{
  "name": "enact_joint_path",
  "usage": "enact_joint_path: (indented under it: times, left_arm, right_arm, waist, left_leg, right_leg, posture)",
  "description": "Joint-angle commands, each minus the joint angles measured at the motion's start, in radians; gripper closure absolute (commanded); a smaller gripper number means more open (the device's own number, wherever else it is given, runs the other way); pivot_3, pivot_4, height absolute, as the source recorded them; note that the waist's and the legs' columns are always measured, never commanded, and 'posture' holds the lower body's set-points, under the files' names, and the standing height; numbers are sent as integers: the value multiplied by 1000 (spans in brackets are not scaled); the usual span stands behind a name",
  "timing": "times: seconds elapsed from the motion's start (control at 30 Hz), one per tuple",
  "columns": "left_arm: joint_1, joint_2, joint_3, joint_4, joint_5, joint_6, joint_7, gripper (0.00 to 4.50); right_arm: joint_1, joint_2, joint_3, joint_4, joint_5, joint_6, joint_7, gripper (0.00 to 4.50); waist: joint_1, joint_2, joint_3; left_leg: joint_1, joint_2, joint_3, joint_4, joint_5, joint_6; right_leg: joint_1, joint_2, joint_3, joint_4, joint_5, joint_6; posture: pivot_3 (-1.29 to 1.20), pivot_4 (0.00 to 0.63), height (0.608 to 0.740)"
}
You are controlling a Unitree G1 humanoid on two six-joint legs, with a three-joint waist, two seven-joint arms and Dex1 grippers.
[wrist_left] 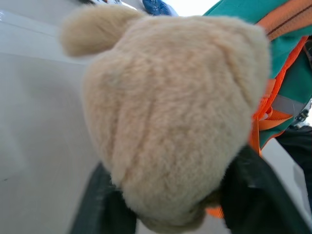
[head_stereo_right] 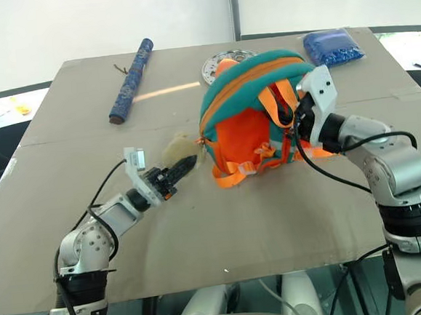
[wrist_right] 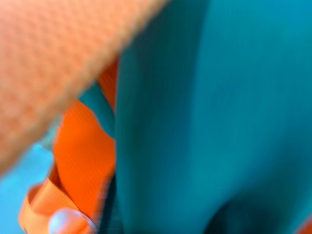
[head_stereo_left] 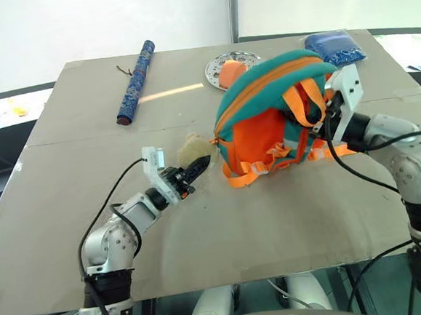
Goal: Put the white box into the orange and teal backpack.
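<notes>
Left gripper (head_stereo_left: 200,165) level at plush toy (head_stereo_left: 190,149), right gripper (head_stereo_left: 329,116) seemingly against backpack (head_stereo_left: 264,102)

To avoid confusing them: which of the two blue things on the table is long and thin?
The blue rolled tube at the far left; the blue pouch at the far right is short and flat.

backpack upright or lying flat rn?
Upright. The orange and teal backpack stands on the table with its arched, zippered top uppermost and its orange straps hanging down the near side.
</notes>
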Motion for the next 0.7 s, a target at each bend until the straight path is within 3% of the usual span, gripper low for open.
enact_joint_path:
  times: [0.03, 0.07, 0.13, 0.3, 0.53, 0.7]
  left_arm:
    - [23, 47, 6, -83, 50, -61, -64, 526]
    - [30, 57, 4, -100, 57, -70, -77, 12]
    - [52, 81, 0, -155, 85, -96, -93, 0]
    - [164, 142, -18, -299, 187, -165, -103, 0]
    - [281, 195, 35, -312, 255, -223, -124, 0]
    - [369, 248, 126, -295, 261, -261, -183, 0]
  right_arm:
    - [50, -14, -21, -74, -19, -27, -11, 1494]
    - [67, -15, -27, -82, -18, -29, -10, 883]
    - [113, -25, -52, -100, -19, -42, -8, 66]
    - [320, -118, -169, -197, 45, -23, 72, 66]
    - [610, -195, -346, -325, 111, -2, 134, 66]
    - [819, -193, -441, -371, 50, -77, 161, 66]
  waist:
    - [2, 0, 0]
    - [3, 0, 0]
    - [4, 0, 0]
    - [9, 1, 1]
    - [10, 1, 1]
    - [9, 1, 0]
  left_leg:
    - [0, 0, 0, 0, 0, 0]
    - [0, 0, 0, 0, 0, 0]
    - [0, 0, 0, 0, 0, 0]
    - [0, 0, 0, -2, 0, 0]
    - [2, 2, 3, -2, 0, 0]
    - [4, 3, 8, -2, -1, 1]
  right_leg:
    - [0, 0, 0, 0, 0, 0]
    - [0, 0, 0, 0, 0, 0]
    - [0, 0, 0, 0, 0, 0]
    - [0, 0, 0, -2, 0, 0]
    - [1, 2, 2, -1, 0, 0]
    - [2, 4, 6, -1, -1, 1]
  posture:
    - [0, 150, 733]
    - [0, 150, 733]
    - [0, 150, 733]
    - [0, 150, 733]
    - [0, 150, 733]
    - [0, 150, 733]
